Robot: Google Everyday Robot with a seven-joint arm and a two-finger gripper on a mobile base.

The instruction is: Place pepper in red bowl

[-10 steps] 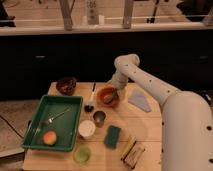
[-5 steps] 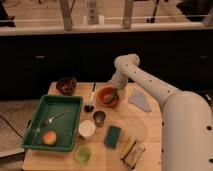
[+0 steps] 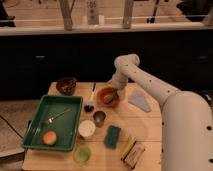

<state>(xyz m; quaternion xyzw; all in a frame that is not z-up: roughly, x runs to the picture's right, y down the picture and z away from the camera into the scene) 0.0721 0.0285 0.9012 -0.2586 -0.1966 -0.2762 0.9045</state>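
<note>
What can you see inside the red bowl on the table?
Inside the red bowl sits a small dark-green lump, the pepper. The gripper reaches over the bowl's right rim, right at the pepper, and hides part of the bowl's inside.

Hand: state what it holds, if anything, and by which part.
Cannot be told. The hand is over the red bowl with a dark lump, probably the pepper, below its tip; any grip is unclear.
</note>
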